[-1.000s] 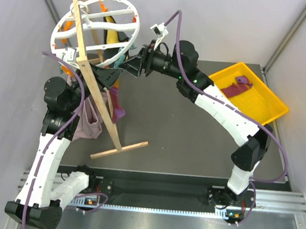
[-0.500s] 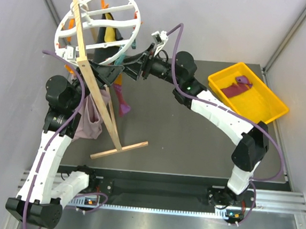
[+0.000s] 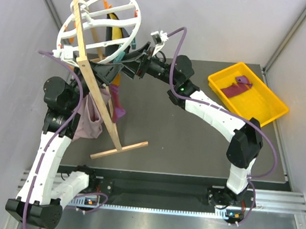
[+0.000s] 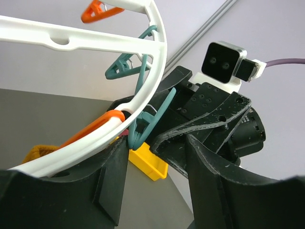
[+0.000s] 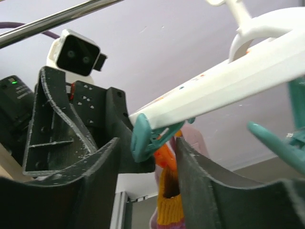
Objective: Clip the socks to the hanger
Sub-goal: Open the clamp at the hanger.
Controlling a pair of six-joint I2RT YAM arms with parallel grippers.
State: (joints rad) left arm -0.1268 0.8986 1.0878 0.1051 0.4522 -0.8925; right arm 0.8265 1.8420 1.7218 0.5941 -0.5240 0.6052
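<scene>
**A:** Where do the hanger and the two tools sit?

**B:** The round white hanger (image 4: pixel 105 45) hangs at the far left from a wooden stand (image 3: pixel 119 149). Both tools meet at its right rim. The left tool (image 4: pixel 155 143) has its jaws apart, with the rim and a teal clip (image 4: pixel 143 128) between them. The right tool (image 5: pixel 147 140) reaches in from the right. Its jaws stand apart on either side of a teal clip's end, and a gap shows on one side, so it does not look clamped. I cannot tell whether both tools are at the same clip.

**A:** And the socks?

**B:** The hanging sock (image 3: pixel 117 105) drops straight down, long axis upright, just below the two tools. In the right wrist view its orange cuff shows directly under the clip. I cannot tell whether a clip grips it. The second sock (image 3: pixel 235 88) lies in a yellow tray (image 3: pixel 258 102) at the far right of the worktop (image 3: pixel 183 133), well apart from both tools.

**A:** What does the next move turn on?

**B:** Probably the short upright gap between clip mouth and cuff. For the tray sock, the right arm is nearer.
</scene>
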